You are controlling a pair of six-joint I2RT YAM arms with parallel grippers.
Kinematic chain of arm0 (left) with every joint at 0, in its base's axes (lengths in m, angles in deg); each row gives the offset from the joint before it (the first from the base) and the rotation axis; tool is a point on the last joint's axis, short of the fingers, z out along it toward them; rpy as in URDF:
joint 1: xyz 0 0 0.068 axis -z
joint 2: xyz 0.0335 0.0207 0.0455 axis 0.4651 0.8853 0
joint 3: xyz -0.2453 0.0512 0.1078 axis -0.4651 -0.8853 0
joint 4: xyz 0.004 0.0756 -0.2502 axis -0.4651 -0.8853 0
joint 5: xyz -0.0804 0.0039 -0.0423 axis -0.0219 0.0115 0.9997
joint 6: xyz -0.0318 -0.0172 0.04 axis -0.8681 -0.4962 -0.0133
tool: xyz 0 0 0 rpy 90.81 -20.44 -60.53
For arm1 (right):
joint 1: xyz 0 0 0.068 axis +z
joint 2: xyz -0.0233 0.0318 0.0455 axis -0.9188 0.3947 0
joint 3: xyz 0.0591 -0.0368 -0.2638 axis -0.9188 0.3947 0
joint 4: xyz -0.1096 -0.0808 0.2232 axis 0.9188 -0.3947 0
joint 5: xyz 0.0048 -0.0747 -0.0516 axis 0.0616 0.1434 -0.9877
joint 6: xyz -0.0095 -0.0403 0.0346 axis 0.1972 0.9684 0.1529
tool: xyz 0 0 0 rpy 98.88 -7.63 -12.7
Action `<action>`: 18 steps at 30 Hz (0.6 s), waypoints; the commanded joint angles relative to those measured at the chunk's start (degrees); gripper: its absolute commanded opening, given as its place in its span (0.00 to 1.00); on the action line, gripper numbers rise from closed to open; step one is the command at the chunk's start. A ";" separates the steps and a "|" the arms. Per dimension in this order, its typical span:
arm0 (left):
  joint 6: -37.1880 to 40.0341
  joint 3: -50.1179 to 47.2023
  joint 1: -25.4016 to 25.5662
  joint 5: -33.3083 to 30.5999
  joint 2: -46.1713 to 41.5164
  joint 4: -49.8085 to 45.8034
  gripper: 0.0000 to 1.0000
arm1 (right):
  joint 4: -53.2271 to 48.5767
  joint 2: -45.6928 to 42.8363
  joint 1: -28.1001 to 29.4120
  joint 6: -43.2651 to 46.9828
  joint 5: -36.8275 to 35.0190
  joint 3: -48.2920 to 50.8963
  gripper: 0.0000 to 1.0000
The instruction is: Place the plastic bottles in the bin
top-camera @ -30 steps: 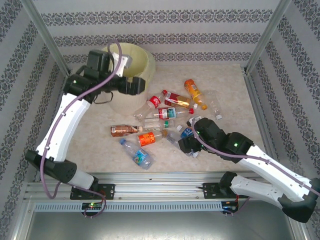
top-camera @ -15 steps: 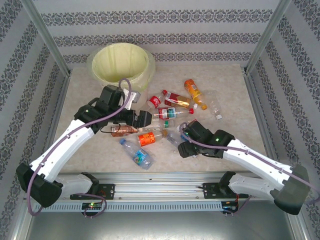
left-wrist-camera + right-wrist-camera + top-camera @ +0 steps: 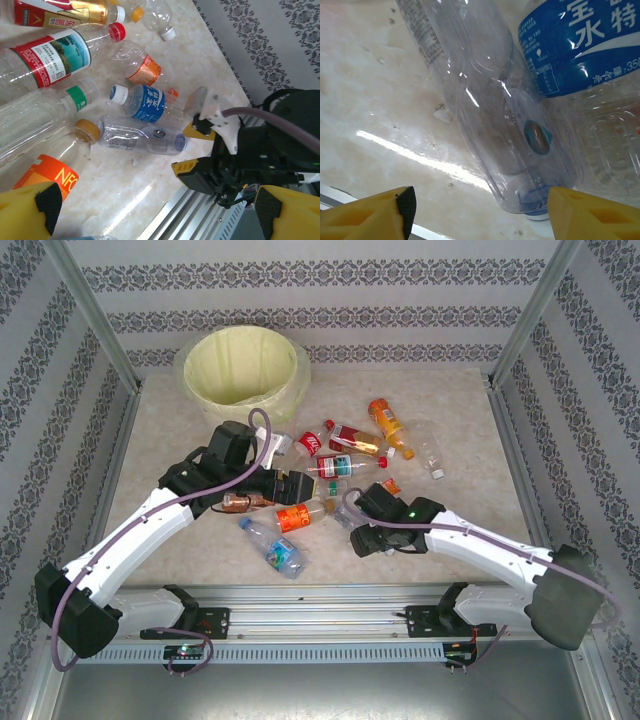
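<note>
Plastic bottle (image 3: 495, 125), small, clear, empty: likely light, slick, crushable; grip across body.
Right gripper (image 3: 480, 200) half-open, straddling it; left gripper (image 3: 156, 210) wide, empty.

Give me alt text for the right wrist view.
A clear bottle lies on the marble table, its near end between the open yellow fingers of the right gripper. A blue-labelled bottle lies close beside it on the right.
</note>
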 commanded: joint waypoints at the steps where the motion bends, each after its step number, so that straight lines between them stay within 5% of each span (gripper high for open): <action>1: -0.71 -1.24 0.85 3.30 -1.89 4.25 1.00 | -1.00 1.55 -0.35 1.74 -3.10 -0.59 0.70; 18: 0.77 -3.13 1.02 2.82 1.22 10.17 1.00 | 2.06 6.56 0.02 3.81 -2.08 -0.33 0.70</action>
